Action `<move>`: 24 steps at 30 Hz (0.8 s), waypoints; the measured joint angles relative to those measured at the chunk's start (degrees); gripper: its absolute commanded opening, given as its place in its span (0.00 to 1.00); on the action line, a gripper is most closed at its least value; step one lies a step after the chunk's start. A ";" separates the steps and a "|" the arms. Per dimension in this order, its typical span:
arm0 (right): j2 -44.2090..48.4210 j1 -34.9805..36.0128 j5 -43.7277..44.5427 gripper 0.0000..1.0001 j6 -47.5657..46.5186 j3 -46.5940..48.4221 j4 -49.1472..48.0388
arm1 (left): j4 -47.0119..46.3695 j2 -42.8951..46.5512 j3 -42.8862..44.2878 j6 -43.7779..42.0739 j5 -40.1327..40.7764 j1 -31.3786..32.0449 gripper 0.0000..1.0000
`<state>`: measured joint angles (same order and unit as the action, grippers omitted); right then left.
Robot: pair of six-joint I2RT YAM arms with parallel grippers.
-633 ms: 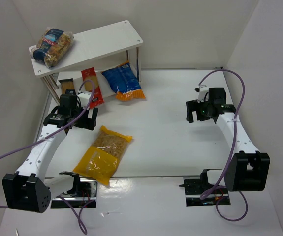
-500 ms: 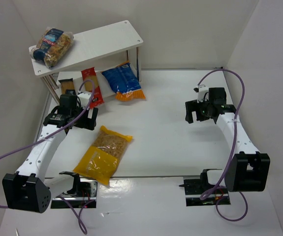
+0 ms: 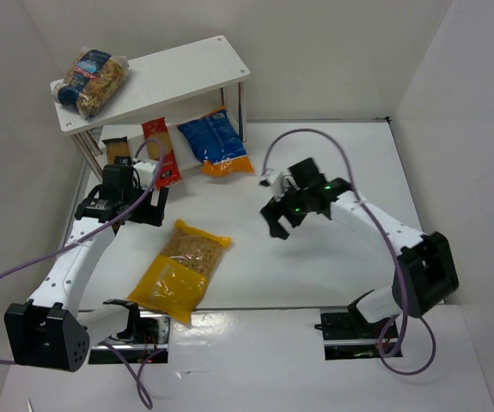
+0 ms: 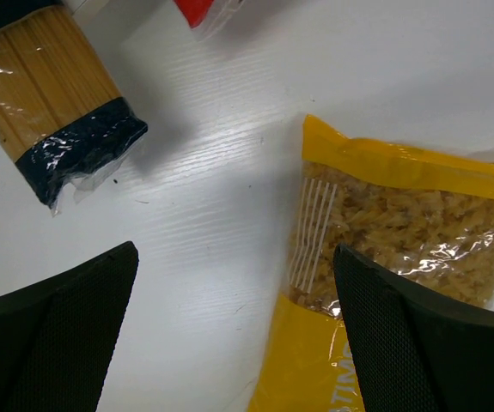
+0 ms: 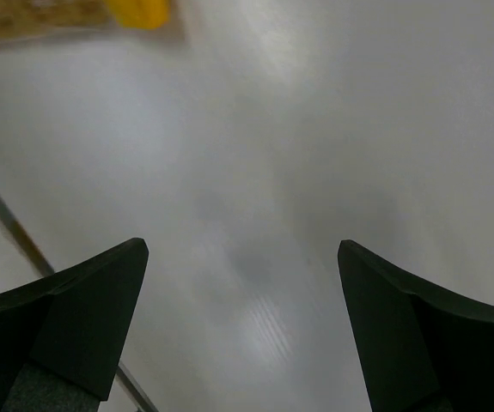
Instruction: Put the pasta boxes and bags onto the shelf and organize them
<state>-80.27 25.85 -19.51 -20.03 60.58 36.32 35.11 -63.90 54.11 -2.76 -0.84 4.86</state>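
Observation:
The large yellow bag (image 3: 180, 270) lies flat on the table, apart from the shelf (image 3: 186, 69). A clear bag with a dark-blue label (image 3: 92, 80) rests on the shelf's top board. On the lower board lie the slim tan box (image 3: 116, 152), the slim red packet (image 3: 161, 153) and the blue-and-orange bag (image 3: 216, 142). My left gripper (image 3: 125, 215) hangs open just left of the yellow bag's top end (image 4: 401, 232), near the tan box (image 4: 49, 112). Over the middle of the table, my right gripper (image 3: 283, 225) is open and empty. Its blurred wrist view catches the yellow bag (image 5: 57, 17).
White walls close in the table on the left, back and right. The shelf's thin metal posts (image 3: 243, 112) stand at its corners. Purple cables (image 3: 315, 137) loop over both arms. Bare tabletop (image 3: 332, 266) lies right of the yellow bag.
My right arm has swung left from the right side to the table's middle, towards the yellow bag. The left arm and all packages have stayed put.

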 measured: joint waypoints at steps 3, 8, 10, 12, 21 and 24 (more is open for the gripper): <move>-7.06 11.50 0.44 1.00 -1.55 2.95 0.09 | 0.00 0.02 0.00 0.09 0.85 -1.46 1.00; -17.05 18.56 -1.33 1.00 -3.82 7.61 -0.04 | -0.07 2.75 0.00 0.17 1.31 -5.16 1.00; -19.76 19.26 -2.21 1.00 -4.17 9.25 -0.92 | -0.13 4.87 0.00 0.15 0.96 -6.49 1.00; -22.01 19.67 -3.52 1.00 -4.55 10.86 -1.53 | -0.24 6.88 0.00 0.04 0.33 -7.58 1.00; -31.65 19.30 -18.47 1.00 -3.69 18.34 -5.53 | -0.42 8.04 0.00 -0.09 -2.05 -8.55 1.00; -35.95 18.67 -24.94 1.00 -3.15 20.39 -5.88 | -0.42 7.74 0.00 -0.09 -2.12 -8.55 1.00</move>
<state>-116.22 44.51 -44.45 -23.18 80.97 30.44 34.70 -56.16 54.11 -2.85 -2.96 -3.68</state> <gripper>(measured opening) 0.999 1.000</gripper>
